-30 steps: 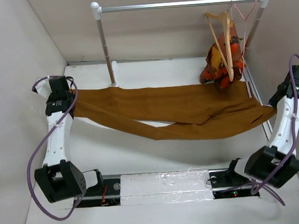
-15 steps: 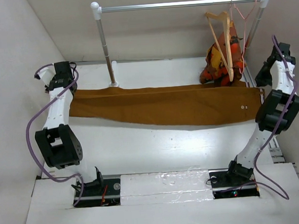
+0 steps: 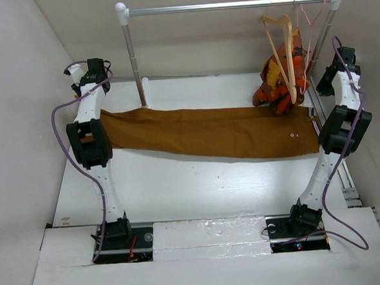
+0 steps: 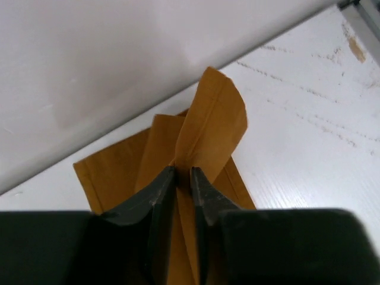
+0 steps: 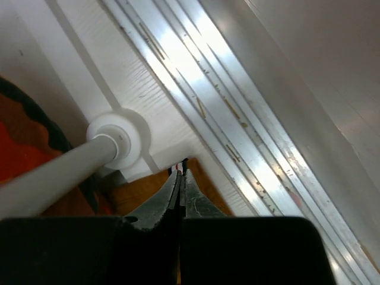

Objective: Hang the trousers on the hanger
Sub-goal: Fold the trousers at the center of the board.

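The rust-brown trousers are stretched flat, left to right, across the back half of the table. My left gripper is shut on a folded cuff of the trousers near the left wall. My right gripper is shut on nothing, just above the waistband corner, close to the rail's round white foot. In the top view only the left fingertips are hidden behind the arm. The pale wooden hanger hangs from the rail at the right, above the waist end.
A small orange-red patterned garment lies bunched under the wooden hanger, touching the trousers' back edge. A thin pink wire hanger hangs beside it. The rail's left post stands behind the trousers. A metal track runs along the right wall.
Both arms have reached farther back. The trousers have moved toward the rail and are pulled straight; the sagging folded leg seen a second ago has gone.
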`<action>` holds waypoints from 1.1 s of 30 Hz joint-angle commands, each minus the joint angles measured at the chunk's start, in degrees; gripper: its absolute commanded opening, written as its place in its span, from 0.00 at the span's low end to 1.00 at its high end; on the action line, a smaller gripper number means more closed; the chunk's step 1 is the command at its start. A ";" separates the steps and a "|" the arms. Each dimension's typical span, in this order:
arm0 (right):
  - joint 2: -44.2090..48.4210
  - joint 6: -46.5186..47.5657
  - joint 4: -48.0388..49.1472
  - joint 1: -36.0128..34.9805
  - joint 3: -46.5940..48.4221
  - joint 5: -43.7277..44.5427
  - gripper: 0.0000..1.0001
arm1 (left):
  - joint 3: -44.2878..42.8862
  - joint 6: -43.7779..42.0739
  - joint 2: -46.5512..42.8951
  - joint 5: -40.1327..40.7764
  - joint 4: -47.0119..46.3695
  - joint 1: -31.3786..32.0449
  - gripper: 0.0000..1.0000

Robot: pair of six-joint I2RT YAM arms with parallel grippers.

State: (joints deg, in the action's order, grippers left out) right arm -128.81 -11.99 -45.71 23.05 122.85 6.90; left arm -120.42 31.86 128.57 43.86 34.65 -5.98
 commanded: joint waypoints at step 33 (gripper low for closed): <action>55.61 6.46 19.33 12.28 -79.07 -17.26 0.66 | 64.97 7.78 -34.19 -44.91 -20.94 5.27 0.78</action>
State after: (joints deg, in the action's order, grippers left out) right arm -75.16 -4.95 -31.38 36.25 46.57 -8.01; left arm -52.53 37.45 91.90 1.54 17.34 -0.60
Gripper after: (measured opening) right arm 0.657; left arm 0.792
